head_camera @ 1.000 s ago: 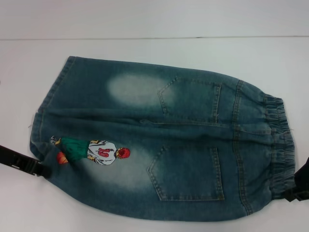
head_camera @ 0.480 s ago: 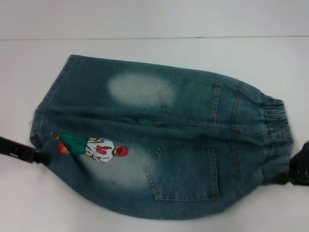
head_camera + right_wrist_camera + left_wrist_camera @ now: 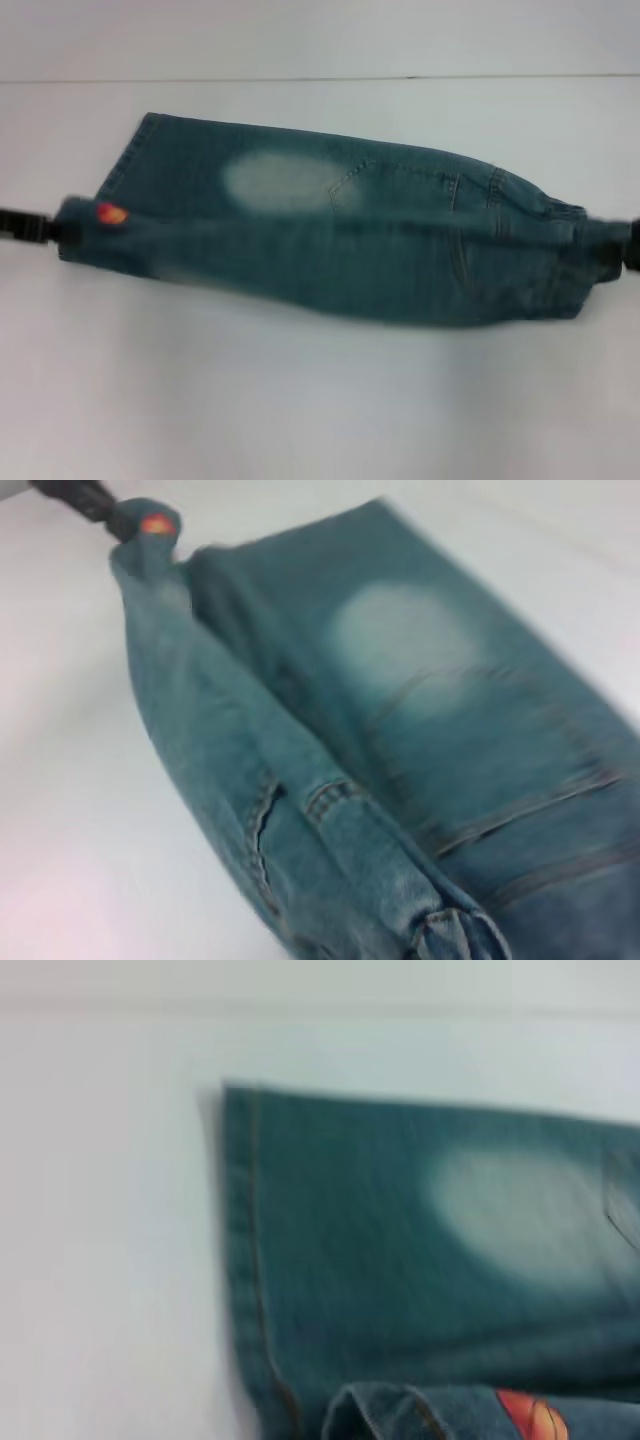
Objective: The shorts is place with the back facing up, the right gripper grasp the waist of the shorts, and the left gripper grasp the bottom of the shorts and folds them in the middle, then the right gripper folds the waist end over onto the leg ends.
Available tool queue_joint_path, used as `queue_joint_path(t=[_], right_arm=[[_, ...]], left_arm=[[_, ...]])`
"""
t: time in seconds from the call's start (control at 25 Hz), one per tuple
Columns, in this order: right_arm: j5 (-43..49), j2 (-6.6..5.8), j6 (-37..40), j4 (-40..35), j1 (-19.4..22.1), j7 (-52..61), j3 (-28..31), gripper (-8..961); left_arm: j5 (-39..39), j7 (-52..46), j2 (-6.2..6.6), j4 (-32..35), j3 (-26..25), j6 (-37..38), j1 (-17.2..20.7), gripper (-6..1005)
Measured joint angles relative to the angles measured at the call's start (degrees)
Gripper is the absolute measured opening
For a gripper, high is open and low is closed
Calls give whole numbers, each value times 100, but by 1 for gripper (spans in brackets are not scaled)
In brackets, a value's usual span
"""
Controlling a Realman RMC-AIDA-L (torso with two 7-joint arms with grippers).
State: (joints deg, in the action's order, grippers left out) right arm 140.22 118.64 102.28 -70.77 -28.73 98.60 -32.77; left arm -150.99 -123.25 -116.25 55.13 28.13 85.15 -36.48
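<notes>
The blue-green denim shorts lie lengthwise across the white table, their near half lifted and doubled toward the far half. My left gripper is shut on the bottom of the shorts, beside an orange bit of the cartoon figure. On the right, my right gripper is shut on the waist. The far leg with its pale patch and one back pocket stays flat. The right wrist view shows the raised fold running to the left gripper. The left wrist view shows the flat far hem.
The white table extends in front of the shorts. Its far edge runs behind them.
Both grippers have risen and moved away from me with the near edge of the shorts. The near half now covers the lower pocket and most of the cartoon figure.
</notes>
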Motion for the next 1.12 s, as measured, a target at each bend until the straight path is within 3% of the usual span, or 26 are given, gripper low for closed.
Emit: queue_joint_path(t=[0.28,0.64,0.88,1.12], right_arm=[[-555,73,-987,147,5,-9,127,49],[-607,23,-1742,734,-209,-171,79,85],[-571,-52,-2388,1091,-295,-276,-200,109],[-568,-121,-2674,1349,-326,-448,-333,133]], left_arm=[[818,163,-141,-55,218,-981,-58,73],[988,12,-345,-241,695,-1783,-272,74],[972,-275,-390,-416,891,-2231,-429,74],[847,-778,-353,-468,1239,-2566,-444,76]])
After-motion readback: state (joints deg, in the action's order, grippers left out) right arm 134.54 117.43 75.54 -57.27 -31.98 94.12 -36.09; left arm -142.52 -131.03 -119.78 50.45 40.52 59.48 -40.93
